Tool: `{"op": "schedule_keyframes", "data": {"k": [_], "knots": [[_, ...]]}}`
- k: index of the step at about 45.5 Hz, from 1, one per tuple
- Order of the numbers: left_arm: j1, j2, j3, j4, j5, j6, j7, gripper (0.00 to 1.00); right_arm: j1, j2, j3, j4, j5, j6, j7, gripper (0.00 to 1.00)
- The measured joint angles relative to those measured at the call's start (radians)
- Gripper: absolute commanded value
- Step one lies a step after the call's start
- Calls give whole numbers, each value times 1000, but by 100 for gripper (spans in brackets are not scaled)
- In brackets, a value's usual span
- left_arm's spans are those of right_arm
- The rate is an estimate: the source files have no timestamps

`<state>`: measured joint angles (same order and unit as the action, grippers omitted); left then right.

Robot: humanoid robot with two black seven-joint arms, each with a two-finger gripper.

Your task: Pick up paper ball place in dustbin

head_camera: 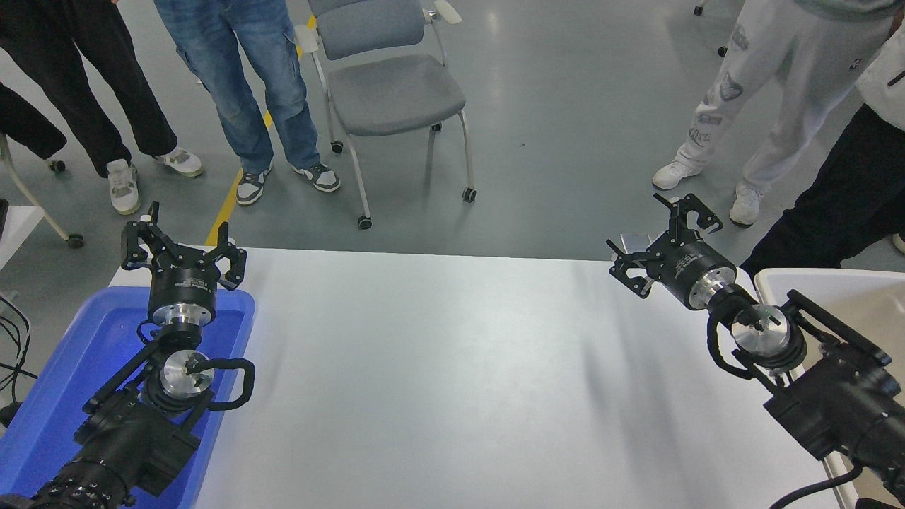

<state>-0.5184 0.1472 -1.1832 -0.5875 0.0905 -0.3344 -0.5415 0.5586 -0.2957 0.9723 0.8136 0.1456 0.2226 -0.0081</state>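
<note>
Grippers spread above the table, dustbin at the right edge

Paper ball is not seen anywhere in the head view, so its place, its facing and its long axis cannot be told. The dustbin [813, 283] is seen at the table's right edge, partly covered by the right arm; only its pale rounded rim and a stretch of cream inner wall are shown. Its long side is laid along the table's right edge, running from the far corner toward the camera, with its mouth turned upward.

The right gripper [661, 237] is held over the table's far right corner, to the left of the dustbin's far corner and apart from it. Its fingers are spread wide and nothing is held between them; it is pointed away from the camera, toward the far left.

The left gripper [182, 249] is parked at the lower left, over the far end of a blue tray [63, 382], with its fingers likewise spread and nothing gripped.

The white table [452, 382] is shown between the two arms. A grey chair [392, 85] and several people's legs are seen on the floor beyond it.
</note>
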Motion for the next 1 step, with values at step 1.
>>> {"op": "schedule_keyframes", "data": {"k": [1], "knots": [[0, 0, 0, 0, 0, 0, 0, 99, -2, 2, 5, 0, 0, 2, 0, 100]]}}
